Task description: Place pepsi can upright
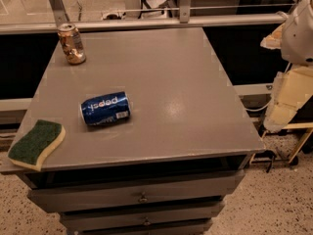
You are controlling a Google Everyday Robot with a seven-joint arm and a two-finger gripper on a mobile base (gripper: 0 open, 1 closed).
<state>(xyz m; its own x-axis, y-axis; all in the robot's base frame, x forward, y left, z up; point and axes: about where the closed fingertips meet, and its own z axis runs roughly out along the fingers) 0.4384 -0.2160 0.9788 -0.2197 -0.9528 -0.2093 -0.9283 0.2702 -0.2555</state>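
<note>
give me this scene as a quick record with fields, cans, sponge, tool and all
target: pepsi can, lying on its side, left of the table's middle
other can: gold can, standing at the far left corner
sponge: near left corner, overhanging the edge
surface: grey table, drawers below
arm: right edge of view, beside the table
tool: open gripper, in view at the right edge
task state: not yet upright

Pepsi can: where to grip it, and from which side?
Mid-body of the pepsi can, from above, closing front-to-back across the round wall: it lies on its side, axis roughly left-right, nothing touching it. The end effector hangs beyond the right edge of the table.
</note>
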